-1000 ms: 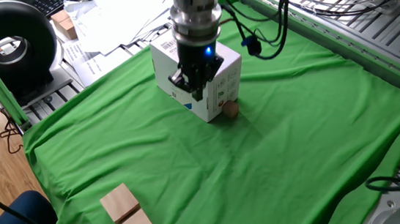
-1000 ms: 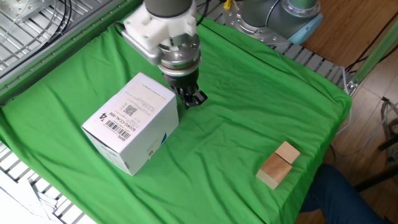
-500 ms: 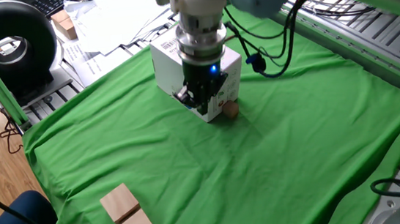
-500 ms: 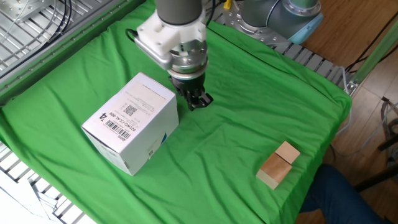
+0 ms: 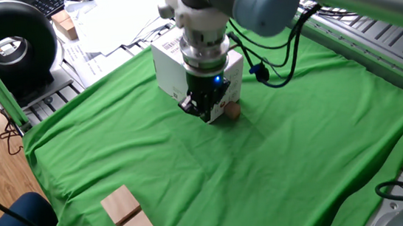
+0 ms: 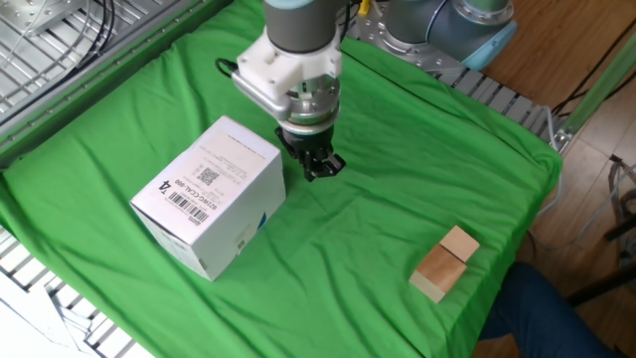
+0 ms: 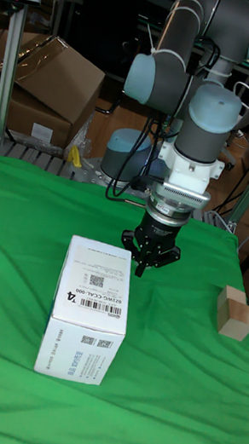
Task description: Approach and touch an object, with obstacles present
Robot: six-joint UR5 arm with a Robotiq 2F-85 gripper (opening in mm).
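Cube (image 5: 232,111): a tiny light-brown wooden piece on the green cloth (image 5: 281,165), just above the centre of one fixed view, touching or just beside the lower right corner of the white box (image 5: 171,70). It is hidden in the other fixed view and in the tall fixed view, where the pincer and box cover that spot.

Pincer (image 5: 206,110): hangs low over the cloth, immediately left of the cube and in front of the box's near face; whether it touches either cannot be told. Its fingers appear drawn close together with nothing between them.

Arm: the wrist points straight down, the upper links rising toward the top of the tall fixed view.

Step in hand, as judged: the final approach, with contact seemingly not yet made. The next move calls for a short sideways and downward nudge toward the cube, keeping the fingers off the box beside it.

Blocks (image 5: 128,217): two pale wooden pieces at lower left, well apart from the action.
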